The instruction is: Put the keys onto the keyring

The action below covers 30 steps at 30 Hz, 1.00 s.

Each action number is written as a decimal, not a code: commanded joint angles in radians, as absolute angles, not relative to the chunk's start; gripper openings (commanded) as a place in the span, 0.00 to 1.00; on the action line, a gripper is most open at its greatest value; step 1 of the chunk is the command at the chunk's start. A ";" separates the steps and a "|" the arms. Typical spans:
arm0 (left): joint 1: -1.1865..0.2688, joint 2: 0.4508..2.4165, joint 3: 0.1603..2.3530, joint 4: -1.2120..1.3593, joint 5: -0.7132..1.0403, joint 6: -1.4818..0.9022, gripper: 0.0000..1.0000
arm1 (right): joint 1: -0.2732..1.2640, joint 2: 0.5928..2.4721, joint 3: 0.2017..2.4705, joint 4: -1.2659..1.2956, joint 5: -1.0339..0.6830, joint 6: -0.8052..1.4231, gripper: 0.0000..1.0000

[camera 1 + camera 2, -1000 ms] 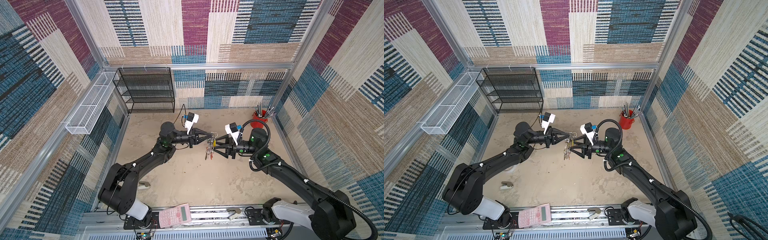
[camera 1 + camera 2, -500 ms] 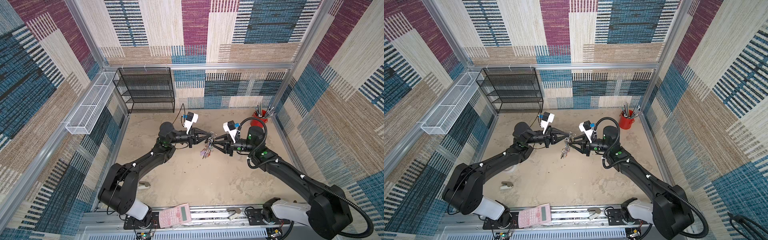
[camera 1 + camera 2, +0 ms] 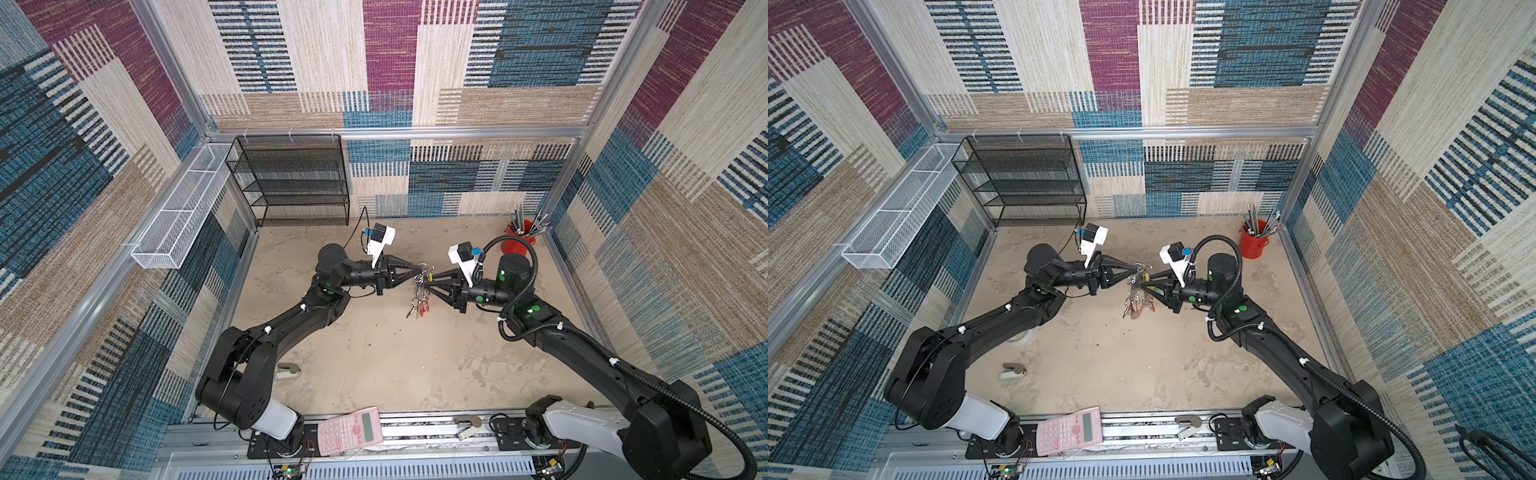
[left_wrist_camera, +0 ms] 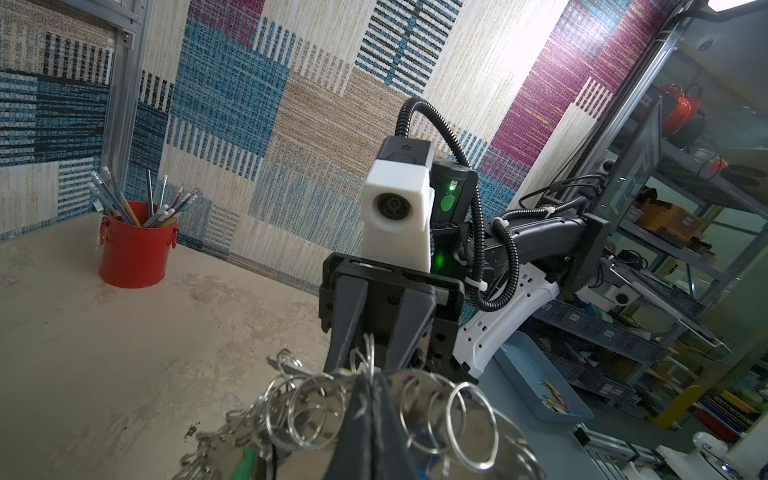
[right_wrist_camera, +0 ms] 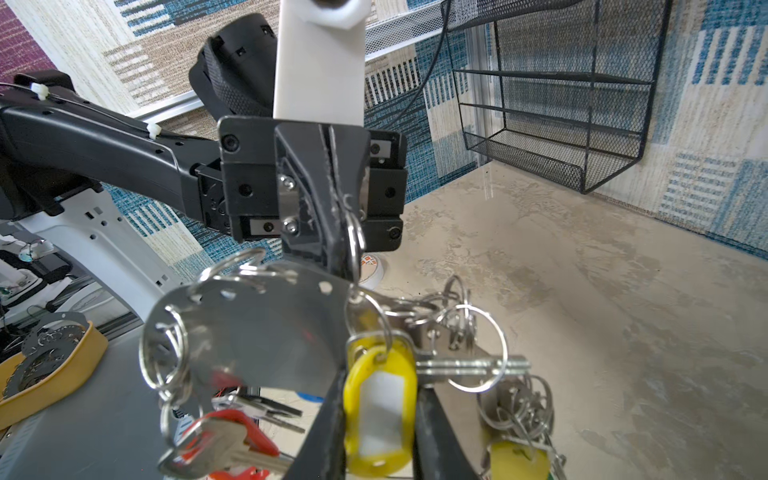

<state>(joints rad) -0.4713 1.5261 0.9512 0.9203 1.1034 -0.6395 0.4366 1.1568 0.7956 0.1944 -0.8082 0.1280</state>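
The keyring (image 5: 257, 332) is a flat grey plate hung with many silver rings, keys and red tags. My left gripper (image 3: 419, 268) is shut on its edge and holds it above the floor, as the left wrist view shows (image 4: 370, 380). The keyring (image 4: 307, 465) fills the low part of that view. The keys (image 5: 380, 411), with their yellow tag and a silver key (image 5: 469, 365), sit between the fingers of my right gripper (image 5: 380, 386). The fingers are pressed against the tag, right at the plate's edge. In both top views the two grippers meet tip to tip (image 3: 1140, 282).
A red cup of pencils (image 3: 521, 241) stands at the back right. A black mesh shelf (image 3: 299, 183) and a white wire basket (image 3: 183, 208) are at the back left. A pink calculator (image 3: 351, 428) lies on the front rail, and a small stapler (image 3: 286, 370) is near the left arm.
My right gripper has stayed close to the left gripper and its jaws have narrowed around the yellow tag. The left gripper has kept its hold and place.
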 commanded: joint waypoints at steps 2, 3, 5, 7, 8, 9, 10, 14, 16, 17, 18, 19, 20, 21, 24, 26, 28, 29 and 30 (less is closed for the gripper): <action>-0.466 1.509 0.945 0.961 1.106 -0.641 0.00 | 0.434 1.137 0.801 0.147 -0.764 0.109 0.07; -0.466 1.507 0.945 0.947 1.107 -0.632 0.00 | 0.434 1.133 0.802 0.144 -0.760 0.109 0.07; -0.470 1.504 0.946 0.922 1.108 -0.614 0.00 | 0.435 1.119 0.804 0.138 -0.755 0.109 0.06; -0.466 1.502 0.946 0.897 1.110 -0.598 0.00 | 0.436 1.108 0.807 0.138 -0.753 0.109 0.04; -0.466 1.503 0.946 0.891 1.110 -0.594 0.00 | 0.436 1.108 0.810 0.137 -0.753 0.108 0.03; -0.466 1.504 0.945 0.886 1.110 -0.591 0.00 | 0.436 1.109 0.815 0.136 -0.754 0.107 0.03; -0.467 1.505 0.947 0.882 1.112 -0.589 0.00 | 0.436 1.112 0.821 0.136 -0.759 0.106 0.02; -0.472 1.508 0.946 0.877 1.114 -0.585 0.00 | 0.436 1.139 0.844 0.148 -0.786 0.110 0.00; -0.476 1.512 0.947 0.874 1.115 -0.583 0.00 | 0.435 1.154 0.851 0.160 -0.806 0.116 0.00; -0.476 1.512 0.949 0.873 1.116 -0.581 0.00 | 0.437 1.158 0.853 0.163 -0.812 0.120 0.00; -0.477 1.513 0.948 0.872 1.114 -0.581 0.00 | 0.439 1.162 0.853 0.166 -0.811 0.119 0.00; -0.477 1.513 0.949 0.873 1.114 -0.581 0.00 | 0.442 1.166 0.854 0.167 -0.812 0.120 0.00; -0.476 1.514 0.948 0.876 1.114 -0.581 0.00 | 0.444 1.169 0.854 0.167 -0.812 0.120 0.00; -0.477 1.514 0.949 0.876 1.114 -0.582 0.00 | 0.445 1.172 0.854 0.168 -0.814 0.121 0.00; -0.477 1.518 0.948 0.881 1.114 -0.583 0.00 | 0.447 1.168 0.850 0.169 -0.810 0.124 0.00; -0.476 1.516 0.947 0.879 1.112 -0.579 0.00 | 0.447 1.157 0.844 0.172 -0.801 0.128 0.00; -0.477 1.514 0.946 0.879 1.109 -0.577 0.00 | 0.446 1.146 0.842 0.166 -0.788 0.127 0.00; -0.475 1.516 0.943 0.879 1.106 -0.577 0.00 | 0.446 1.142 0.844 0.154 -0.778 0.122 0.00; -0.475 1.516 0.944 0.883 1.106 -0.578 0.00 | 0.444 1.139 0.846 0.146 -0.767 0.120 0.00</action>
